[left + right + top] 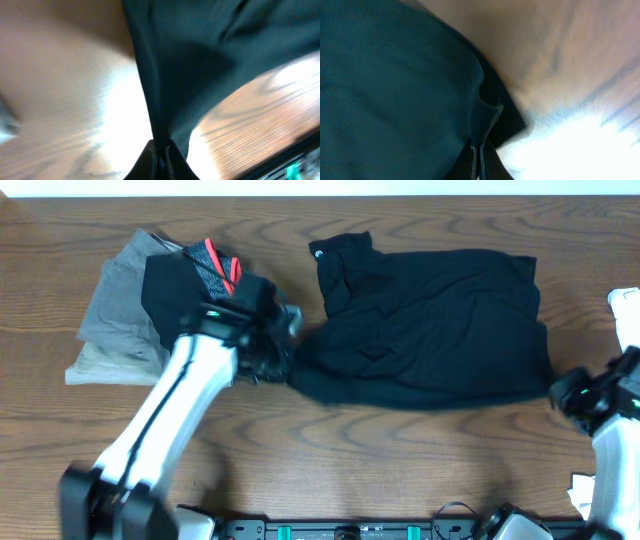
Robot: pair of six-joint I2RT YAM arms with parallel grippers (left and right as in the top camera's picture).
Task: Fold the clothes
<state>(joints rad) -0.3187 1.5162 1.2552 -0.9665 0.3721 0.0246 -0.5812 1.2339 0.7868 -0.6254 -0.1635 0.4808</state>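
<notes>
Tension matters most here, in my judgement: both pinched points should rise together and travel level, so the thin cloth folds over without sagging or slipping out of either grip.

In the left wrist view, the left gripper (160, 154) sits at the bottom centre of the frame, its fingers closed tight on a ridge of the black T-shirt (200, 65). The cloth fans up and to the right from the tips, over the wooden table (75, 115). In the right wrist view, the right gripper (479, 155), also at bottom centre, is clamped on a hemmed edge of the same cloth, whose bulk fills the left of the frame.

From overhead, the shirt lies spread across the centre and right of the table, with the small white mark (316, 252) by its collar toward the upper middle. The left pinch is at the shirt's lower left edge, the right one at its lower right corner.

Farther off, at upper left, a smaller black garment with a red waistband (215, 270) rests on grey folded garments (115, 330), just beside the left arm. The lift should steer clear of that pile.
</notes>
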